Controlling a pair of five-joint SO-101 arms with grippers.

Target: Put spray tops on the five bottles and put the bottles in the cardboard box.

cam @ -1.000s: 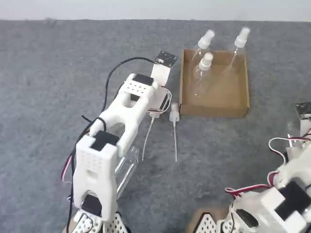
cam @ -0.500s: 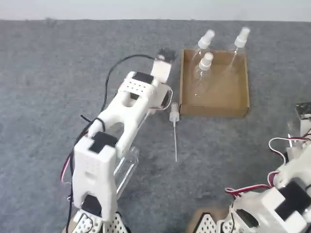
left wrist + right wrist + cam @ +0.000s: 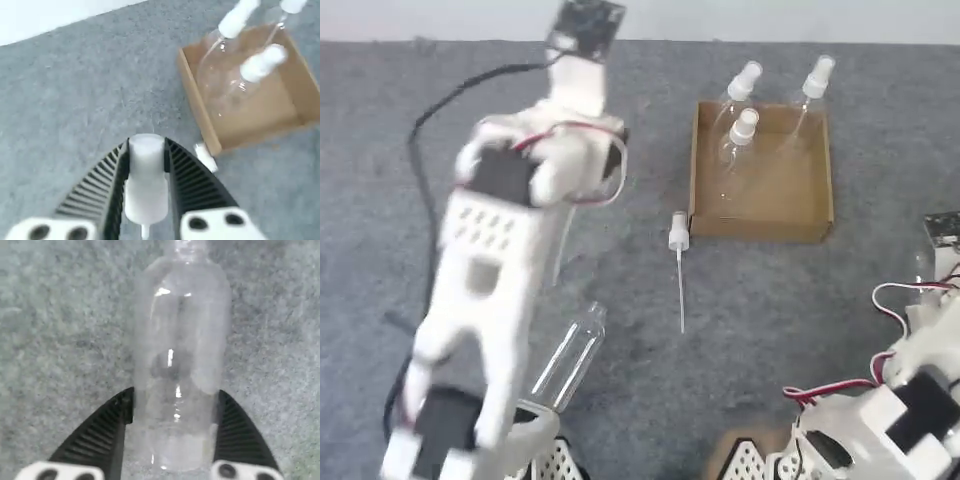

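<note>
My left gripper [image 3: 145, 150] is shut on a white spray top [image 3: 145, 185] and is held high above the carpet; its thin tube [image 3: 560, 250] hangs below the raised arm. A capless clear bottle [image 3: 570, 355] lies on the carpet by that arm's base. A second spray top [image 3: 678, 235] with a long tube lies just left of the cardboard box [image 3: 760, 228], also seen as spray top [image 3: 206, 156]. Three capped bottles [image 3: 744, 125] lean in the box. My right gripper [image 3: 175, 405] is opening around an open-necked clear bottle [image 3: 180, 330] at the table's right edge.
Grey carpet [image 3: 420, 130] covers the table. The right arm's base and wires [image 3: 880, 400] fill the lower right corner. The box's near wall [image 3: 200, 105] stands close to the loose spray top.
My left arm has risen from the carpet beside the box, carrying the spray top up and toward the back left. The right arm has not moved.
</note>
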